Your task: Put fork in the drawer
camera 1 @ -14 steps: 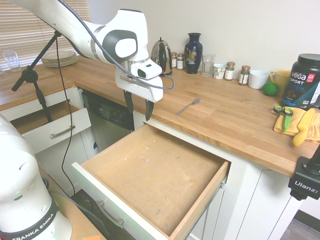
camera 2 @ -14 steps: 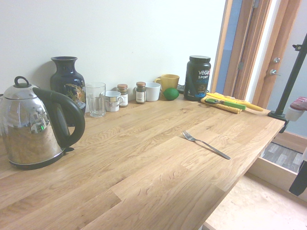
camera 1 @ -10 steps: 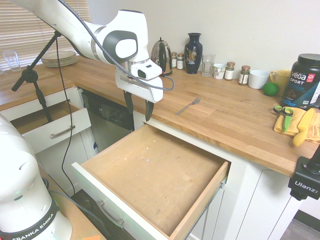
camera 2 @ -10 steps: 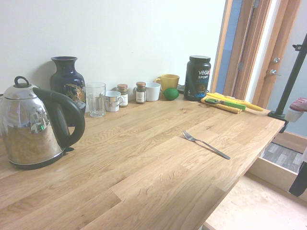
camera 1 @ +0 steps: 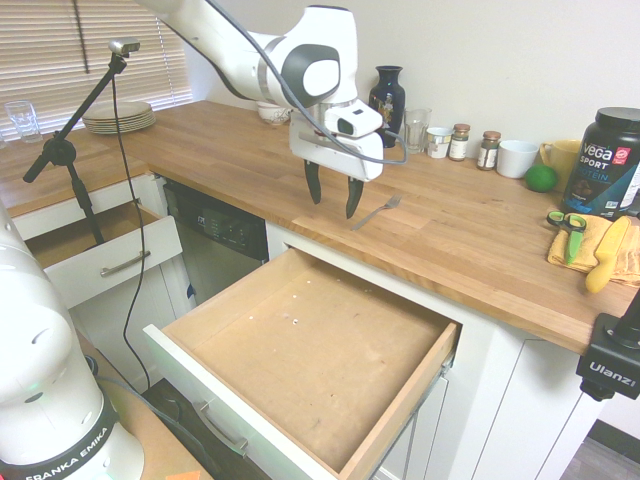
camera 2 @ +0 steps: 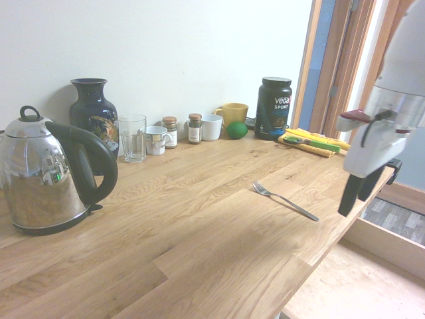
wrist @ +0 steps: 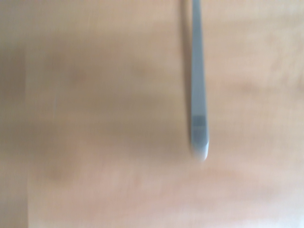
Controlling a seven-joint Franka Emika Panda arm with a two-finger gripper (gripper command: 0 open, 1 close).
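A slim silver fork lies flat on the wooden countertop, also seen as the fork near the counter's edge. My gripper hangs open above the counter, just left of the fork's handle end, with nothing between its fingers. In the second exterior view the gripper hovers right of the fork. The blurred wrist view shows the fork handle's end on the wood. The wide drawer with a brown wood bottom stands pulled out below the counter's edge, with nothing in it.
A smaller white drawer is open at the left. Along the wall stand a kettle, vase, glass, spice jars, cups, a lime and a black tub. Green-handled scissors lie on a yellow cloth.
My gripper has moved from over the drawer's back left corner up and right, over the countertop beside the fork. It stays open. The fork has not moved.
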